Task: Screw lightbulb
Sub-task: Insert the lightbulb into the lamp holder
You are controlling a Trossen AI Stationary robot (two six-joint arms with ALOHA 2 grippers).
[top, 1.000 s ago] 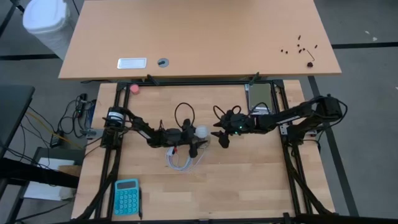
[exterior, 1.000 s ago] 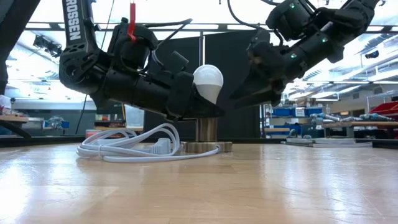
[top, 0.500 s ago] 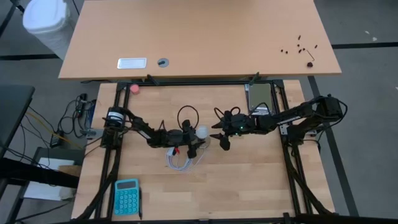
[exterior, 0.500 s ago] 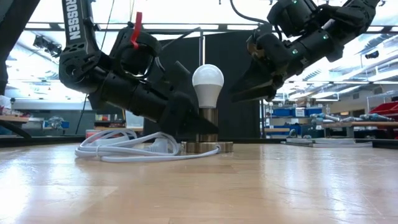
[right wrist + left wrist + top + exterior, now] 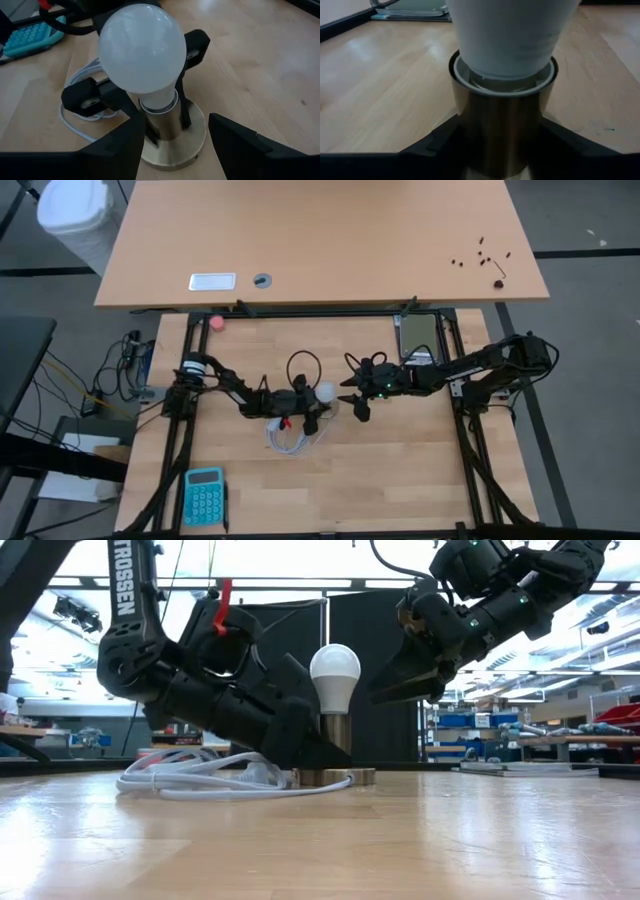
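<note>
The white lightbulb (image 5: 334,665) stands upright with its base in the brass socket (image 5: 335,735), whose round foot rests on the table. My left gripper (image 5: 310,750) lies low at the socket, one finger on each side of its barrel, below the globe. My right gripper (image 5: 395,690) hovers open, above and to the right of the bulb in the low view, and touches nothing. In the right wrist view its fingers (image 5: 115,150) frame the bulb (image 5: 142,47) from a distance. My left gripper pinches the socket's brass barrel (image 5: 500,130) between its two fingers (image 5: 440,142), well below the rim where the bulb (image 5: 512,35) enters. The fingers come nearly level, slanting slightly down, from the table's left. The socket stays upright with its foot (image 5: 192,142) on the table.
A coiled white cord (image 5: 200,780) lies on the table beside the socket, under my left arm. A turquoise calculator (image 5: 204,495) sits near the front left corner and a pink ball (image 5: 216,322) at the far left. A dark flat device (image 5: 418,332) lies at the far right.
My left gripper held the bulb tilted above the socket. The bulb now stands upright in the socket. The gripper has let go of the globe, sunk down and come around the socket's barrel.
</note>
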